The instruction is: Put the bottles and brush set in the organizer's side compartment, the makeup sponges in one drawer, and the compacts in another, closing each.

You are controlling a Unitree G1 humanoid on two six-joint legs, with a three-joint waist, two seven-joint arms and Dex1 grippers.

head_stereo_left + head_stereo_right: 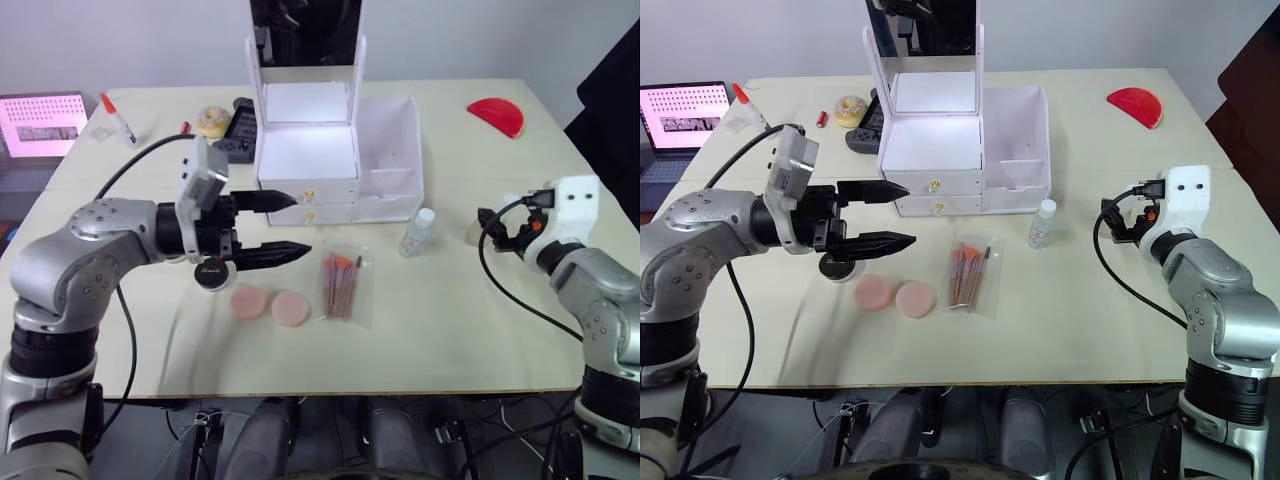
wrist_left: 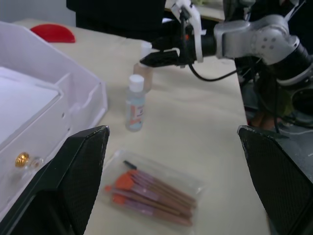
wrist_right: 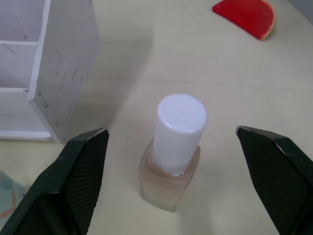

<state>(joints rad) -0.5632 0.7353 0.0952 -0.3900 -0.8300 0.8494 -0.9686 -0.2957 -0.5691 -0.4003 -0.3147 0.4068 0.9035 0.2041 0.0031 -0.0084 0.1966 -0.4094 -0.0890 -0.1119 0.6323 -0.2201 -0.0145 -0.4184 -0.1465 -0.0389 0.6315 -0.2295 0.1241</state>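
Organizer [image 1: 335, 160] upright at back of worktop [image 1: 480, 300], both drawers shut. Left claw [image 1: 285, 225] spread wide before them, above one compact [image 1: 210, 275]. Left wrist: brush set [image 2: 154, 193] flat, clear bottle [image 2: 134, 104] upright. Right wrist: right claw [image 3: 171, 142] gaping around beige bottle [image 3: 171, 156].

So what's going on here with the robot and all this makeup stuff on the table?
The robot is sorting cosmetics into the white organizer, and nothing is held yet. Its right gripper is open around the beige bottle, not yet closed on it. The left gripper hangs open in front of the drawers. The clear bottle, brush set, two sponges and a compact are out on the table.
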